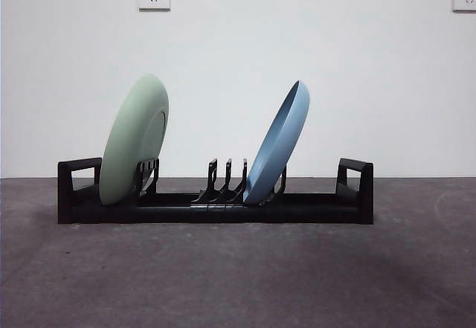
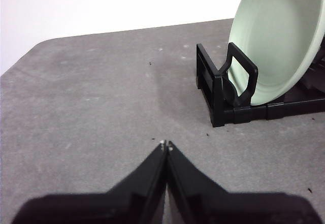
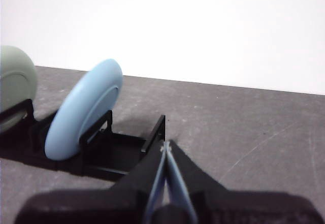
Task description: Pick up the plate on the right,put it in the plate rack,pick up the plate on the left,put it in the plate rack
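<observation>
Both fingers pairs you see, left gripper (image 2: pixel 166 144) and right gripper (image 3: pixel 166 146), are pressed together, empty, above the worktop (image 1: pixel 238 276). Green plate (image 1: pixel 134 140) and blue plate (image 1: pixel 277 143) lean in the plate rack (image 1: pixel 216 207).

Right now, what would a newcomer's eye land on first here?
Two plates standing in the plate rack: the green plate near one end, the blue plate toward the other end, both leaning the same way. Both grippers are drawn back off the rack, jaws shut and holding nothing: left gripper, right gripper.
</observation>
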### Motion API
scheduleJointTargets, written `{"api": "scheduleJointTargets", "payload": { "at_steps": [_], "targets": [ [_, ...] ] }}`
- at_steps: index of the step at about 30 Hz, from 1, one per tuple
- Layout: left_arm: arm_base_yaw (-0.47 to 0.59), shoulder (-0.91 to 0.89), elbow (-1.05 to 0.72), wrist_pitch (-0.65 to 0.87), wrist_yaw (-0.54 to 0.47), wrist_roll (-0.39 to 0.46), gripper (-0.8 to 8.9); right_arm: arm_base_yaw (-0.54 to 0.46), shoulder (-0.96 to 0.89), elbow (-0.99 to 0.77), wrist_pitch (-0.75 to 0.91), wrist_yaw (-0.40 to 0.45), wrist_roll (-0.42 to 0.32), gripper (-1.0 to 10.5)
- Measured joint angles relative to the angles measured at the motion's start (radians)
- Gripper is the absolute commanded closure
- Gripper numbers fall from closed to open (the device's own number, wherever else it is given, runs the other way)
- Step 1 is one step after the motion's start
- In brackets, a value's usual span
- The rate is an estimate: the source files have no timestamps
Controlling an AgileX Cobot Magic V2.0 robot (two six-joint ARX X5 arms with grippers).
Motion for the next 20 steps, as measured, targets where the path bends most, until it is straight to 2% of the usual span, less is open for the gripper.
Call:
{"api": "scheduleJointTargets", "payload": {
  "at_steps": [8,20],
  "targets": [
    [0.000,0.000,0.000,0.000,0.000,0.000,8.16,0.000,-0.111,-0.176,0.021,0.002,0.052,9.4],
    [0.000,0.000,0.000,0.000,0.000,0.000,8.16,0.000,-0.108,-0.190,-0.047,0.006,0.086,9.4]
  ]
}}
